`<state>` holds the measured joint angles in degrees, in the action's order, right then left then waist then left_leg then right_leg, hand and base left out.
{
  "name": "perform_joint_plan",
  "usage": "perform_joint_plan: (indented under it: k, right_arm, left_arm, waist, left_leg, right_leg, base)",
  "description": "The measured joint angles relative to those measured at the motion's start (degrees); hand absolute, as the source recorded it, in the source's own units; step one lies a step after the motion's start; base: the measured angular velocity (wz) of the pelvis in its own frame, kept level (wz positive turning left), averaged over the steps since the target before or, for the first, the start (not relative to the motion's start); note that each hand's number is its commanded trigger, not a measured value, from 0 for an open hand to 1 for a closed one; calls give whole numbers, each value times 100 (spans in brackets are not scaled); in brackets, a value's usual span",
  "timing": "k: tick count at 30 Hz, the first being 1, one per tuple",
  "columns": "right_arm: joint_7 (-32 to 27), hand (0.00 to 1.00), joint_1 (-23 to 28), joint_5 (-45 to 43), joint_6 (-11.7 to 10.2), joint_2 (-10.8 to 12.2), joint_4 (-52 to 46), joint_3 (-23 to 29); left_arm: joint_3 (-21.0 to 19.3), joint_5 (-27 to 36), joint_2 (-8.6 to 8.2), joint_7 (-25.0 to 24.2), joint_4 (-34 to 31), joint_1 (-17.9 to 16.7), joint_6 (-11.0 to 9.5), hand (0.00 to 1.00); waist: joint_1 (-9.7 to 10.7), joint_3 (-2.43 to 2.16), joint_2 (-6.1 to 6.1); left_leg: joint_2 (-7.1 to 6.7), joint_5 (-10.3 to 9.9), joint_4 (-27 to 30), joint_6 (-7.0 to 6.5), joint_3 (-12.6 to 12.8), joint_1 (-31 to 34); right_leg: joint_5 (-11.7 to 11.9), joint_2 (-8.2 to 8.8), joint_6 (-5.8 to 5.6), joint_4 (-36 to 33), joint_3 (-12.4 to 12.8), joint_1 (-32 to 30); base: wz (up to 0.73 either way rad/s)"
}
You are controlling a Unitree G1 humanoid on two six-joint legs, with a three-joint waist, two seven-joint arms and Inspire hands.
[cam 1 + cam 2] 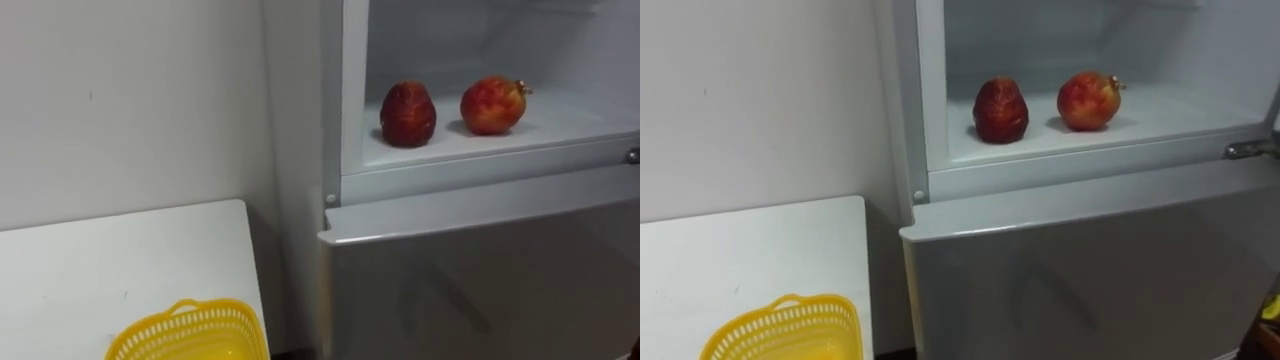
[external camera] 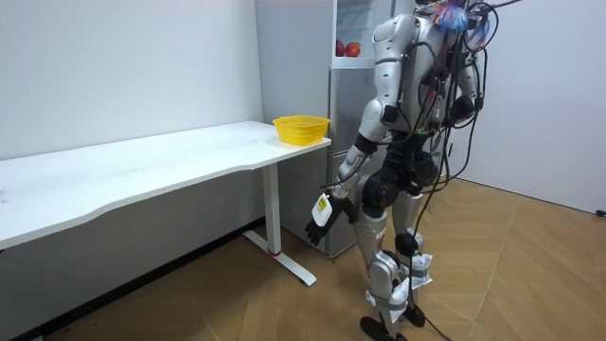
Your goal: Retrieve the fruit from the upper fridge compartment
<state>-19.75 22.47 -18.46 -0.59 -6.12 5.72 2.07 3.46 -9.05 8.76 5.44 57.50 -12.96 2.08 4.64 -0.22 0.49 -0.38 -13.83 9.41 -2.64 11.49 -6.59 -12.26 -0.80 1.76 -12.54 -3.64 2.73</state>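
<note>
Fruit awaiting retrieval, with no grasp yet made. In the room view the left hand (image 2: 322,214) hangs low beside the thigh, its fingers relaxed and apart and holding nothing, while the robot stands upright facing the fridge, close to the end of the bench (image 1: 120,260). A yellow basket (image 1: 190,335) sits on the corner of the bench nearest the fridge, below and to the left of the open upper compartment. The lower door (image 1: 480,270) is closed. Two pieces of fruit rest on the white shelf (image 1: 570,125) of the upper compartment, near its front edge, side by side but not touching. The dark red fruit (image 1: 408,113), on the left, is deep crimson, slightly tapered toward the top and faintly ridged. The red-and-yellow fruit (image 1: 492,104), on the right, is rounder, mottled, and bears a small crown-like tip pointing right. Both look firm, smooth-skinned and of moderate weight, likely to roll if nudged. A grasp would probably be surest with the fingers curled round the widest part, reaching in from the front and avoiding the protruding tip.
</note>
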Motion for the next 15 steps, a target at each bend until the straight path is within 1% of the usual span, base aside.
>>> perform_joint_plan:
  k: [2,3,4,6,7,8,9,10,13,14,15]
  right_arm:
    - [-116,0,99,-6,-238,-24,-596,-119]
    - [-145,0,128,-24,-278,-24,-743,-143]
    - [-199,0,140,-62,-370,-28,-978,-208]
    - [-236,0,148,-142,-386,-32,-1373,-274]
    - [-306,0,135,-147,-409,-55,-1642,-314]
    - [-352,0,124,-146,-467,-84,-1752,-332]
    - [-433,0,105,-165,-592,-138,-1907,-352]
    - [-515,0,71,-175,-664,-168,-2006,-390]
    - [-657,0,0,-190,-718,-274,-2218,-582]
    - [-707,0,-51,-235,-767,-282,-2282,-612]
    - [-725,0,-100,-270,-770,-287,-2305,-621]
  left_arm:
    - [44,63,18,-12,51,-11,-51,0]
    - [102,89,24,-6,66,-8,-91,0]
    - [215,238,54,-4,72,-12,-184,0]
    - [251,273,94,-30,218,-14,-289,0]
    - [253,275,101,-67,276,27,-299,0]
    - [263,275,104,-75,295,26,-305,0]
    - [379,337,140,-78,409,35,-369,0]
    - [471,392,186,-99,500,83,-392,0]
    - [621,409,245,-127,681,178,-439,0]
    - [659,447,251,-142,686,213,-445,0]
    - [690,465,253,-147,689,219,-447,0]
  waist:
    - [5,-9,15]
    - [7,-13,16]
    - [14,-9,22]
    - [15,-10,26]
    - [-1,-13,26]
    - [-4,-12,26]
    - [-1,-12,19]
    - [-1,-10,2]
    - [-29,-4,-23]
    - [-23,-13,-5]
    - [-22,-14,-1]
  left_leg:
    - [9,0,1,1,58,-5]
    - [7,0,0,1,61,0]
    - [10,0,0,1,88,2]
    - [24,0,-3,1,117,-1]
    - [25,0,-3,2,149,-1]
    - [28,0,-3,2,169,1]
    - [37,-1,-3,3,196,3]
    - [43,-1,-6,3,205,4]
    - [55,-1,-17,4,214,14]
    - [61,-2,-26,4,221,19]
    - [62,-2,-35,3,225,18]
  right_leg:
    - [3,-22,5,3,66,-28]
    - [3,-23,5,-11,72,-62]
    - [4,-29,6,-16,90,-82]
    - [6,-41,9,-19,134,-94]
    - [5,-48,9,-20,168,-117]
    - [7,-55,10,-20,186,-127]
    - [28,-57,11,-10,182,-128]
    - [39,-66,14,-7,186,-128]
    - [73,-109,18,-14,189,-136]
    - [93,-114,18,-12,185,-145]
    - [100,-117,16,-12,183,-149]
  base:
    - [-14]
    - [-4]
    - [-6]
    - [-12]
    - [-14]
    - [-11]
    - [-7]
    - [-4]
    - [-1]
    - [-3]
    - [-4]
